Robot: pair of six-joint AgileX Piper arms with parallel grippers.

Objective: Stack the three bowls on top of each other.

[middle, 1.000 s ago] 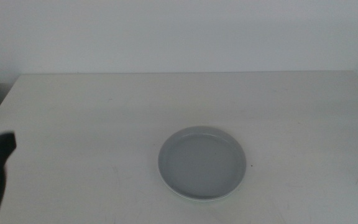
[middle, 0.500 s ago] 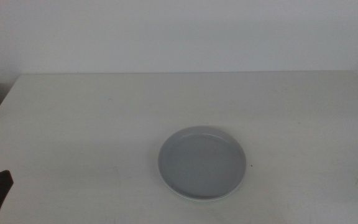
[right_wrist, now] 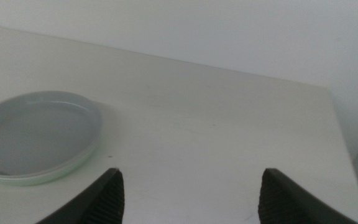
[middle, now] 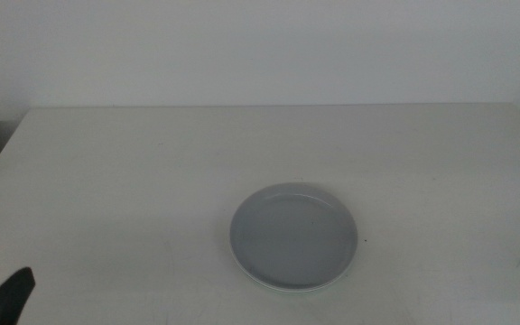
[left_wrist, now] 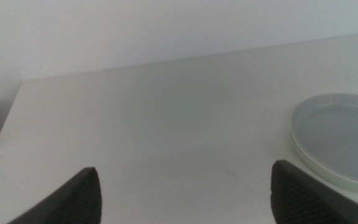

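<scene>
bowls stacked near the table's front, both arms clear

while the grey bowl (middle: 294, 235) sat on top, a thin paler rim showed just beneath its front edge in the middle view, so the stack rested as one pile on the white table (middle: 152, 171), a little right of centre and toward the near edge. from the right wrist view the lower rim looked pale mint green (right_wrist: 55, 175); how many dishes lay under the grey one could not be told from any view.

the left gripper (left_wrist: 185, 190) hung back over the table's left near corner, showing only as a dark tip at the bottom left of the middle view. its jaws stood wide apart with nothing between them, and the stack lay well off to one side of them.

the right gripper (right_wrist: 191, 193) was out of the middle view. its wrist view showed its two jaws spread wide and empty above bare tabletop, the stack apart from them, near the table's right side.
</scene>
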